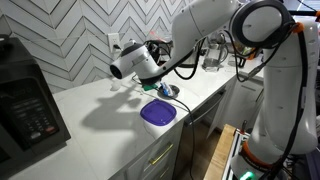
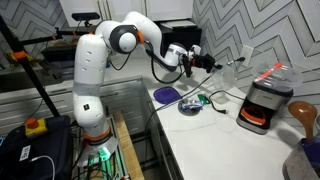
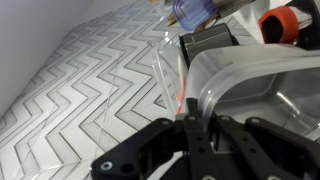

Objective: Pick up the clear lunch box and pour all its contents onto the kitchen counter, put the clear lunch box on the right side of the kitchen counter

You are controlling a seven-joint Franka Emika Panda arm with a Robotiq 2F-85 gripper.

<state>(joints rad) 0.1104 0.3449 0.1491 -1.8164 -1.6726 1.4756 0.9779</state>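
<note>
My gripper (image 3: 188,118) is shut on the rim of the clear lunch box (image 3: 250,85), which I hold tilted in the air above the white kitchen counter (image 1: 100,130). In an exterior view the gripper (image 2: 207,62) holds the see-through box (image 2: 230,68) out towards the tiled wall, well above the counter (image 2: 220,140). In an exterior view the gripper (image 1: 118,72) is seen from behind and the box hardly shows. I cannot make out any dark-green bits inside the box.
A squarish purple lid (image 1: 158,113) lies near the counter's front edge, also (image 2: 166,95). Small green and dark items (image 2: 198,102) lie beside it. A black appliance (image 1: 25,105) stands at one end, a jug appliance with a clear top (image 2: 265,100) nearby.
</note>
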